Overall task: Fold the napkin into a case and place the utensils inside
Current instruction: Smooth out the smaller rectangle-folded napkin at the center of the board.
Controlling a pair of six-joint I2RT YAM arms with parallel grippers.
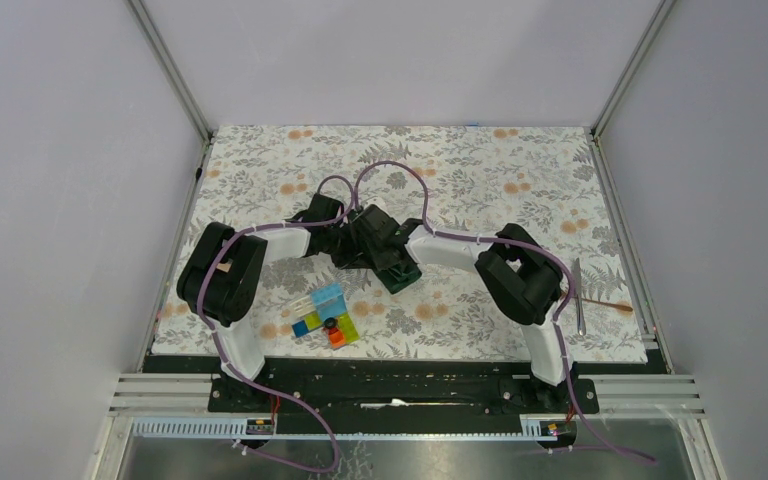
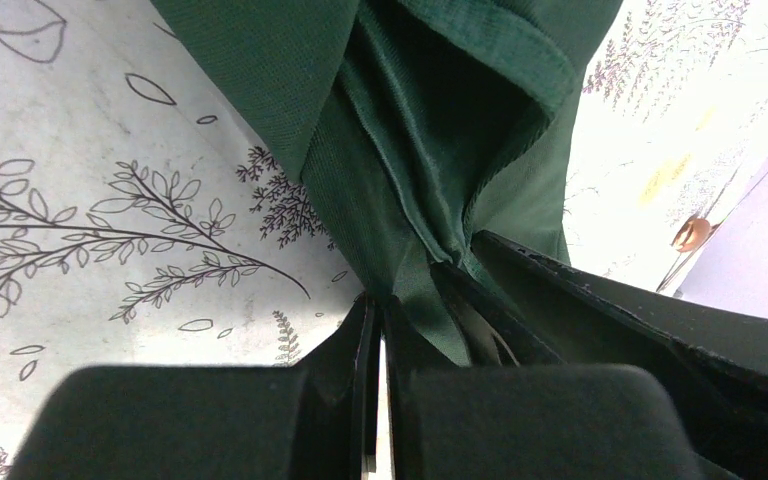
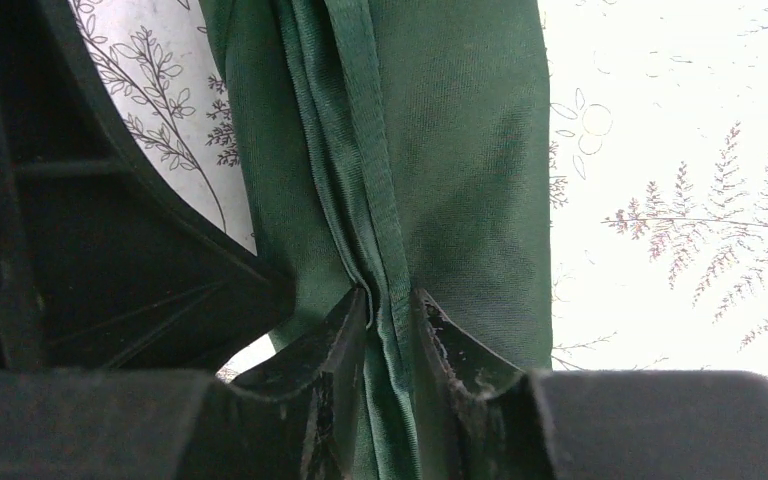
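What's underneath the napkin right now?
Floral table cover shows around the napkin, pinched by the left tool and right tool. Anything beneath its bunched folds is hidden.

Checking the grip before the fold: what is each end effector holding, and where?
Both hold the napkin: the left end effector pinches a bunched fold, the right end effector its hemmed edge.

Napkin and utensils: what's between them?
Only the right arm hangs between the napkin and the utensils; the floral cloth under it holds nothing else. The top view shows it.
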